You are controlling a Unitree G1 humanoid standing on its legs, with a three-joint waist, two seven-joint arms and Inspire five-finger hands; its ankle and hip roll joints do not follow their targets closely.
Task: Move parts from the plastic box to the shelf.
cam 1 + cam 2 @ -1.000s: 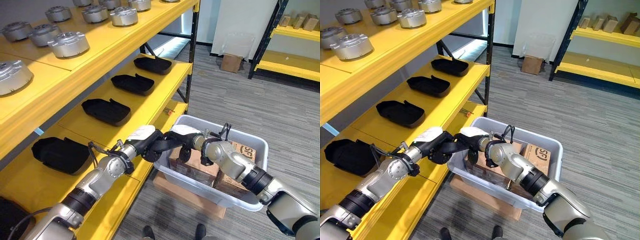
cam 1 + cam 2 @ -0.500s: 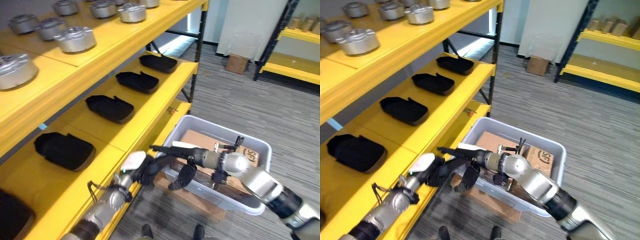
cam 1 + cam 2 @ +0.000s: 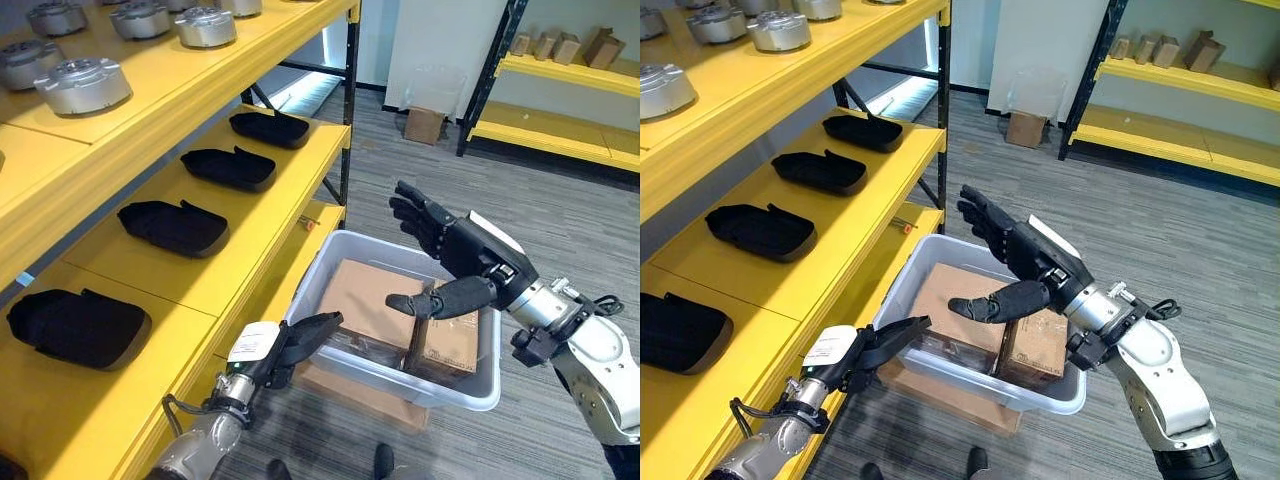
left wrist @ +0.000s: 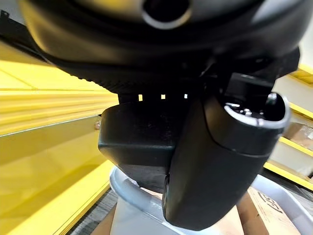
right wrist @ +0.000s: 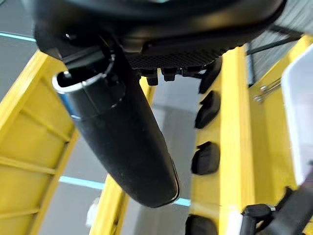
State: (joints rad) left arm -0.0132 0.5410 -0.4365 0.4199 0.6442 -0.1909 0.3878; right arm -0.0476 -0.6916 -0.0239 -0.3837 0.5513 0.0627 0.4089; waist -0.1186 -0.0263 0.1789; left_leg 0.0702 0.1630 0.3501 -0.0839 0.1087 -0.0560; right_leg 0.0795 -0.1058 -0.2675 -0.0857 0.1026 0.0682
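The grey plastic box (image 3: 470,392) stands on the floor beside the yellow shelf (image 3: 250,255) and holds brown cardboard cartons (image 3: 368,296). My right hand (image 3: 462,246) hovers above the box, open, with its fingers spread and its thumb over the cartons; it holds nothing. My left hand (image 3: 300,341) is low at the box's near left wall, closed, with straight fingers reaching to the rim (image 3: 902,330) and nothing in them. Black moulded parts (image 3: 160,226) lie in a row on the middle shelf board. Silver round parts (image 3: 84,85) sit on the top board.
Flat cardboard (image 3: 352,388) lies under the box. A second yellow rack (image 3: 560,140) with small cartons stands at the far right, and a small cardboard box (image 3: 425,124) sits on the grey carpet by the back wall. Open carpet stretches right of the box.
My right hand has risen out of the box and spread open above it. My left hand has drawn back to the box's near left wall. The camera has shifted as well.
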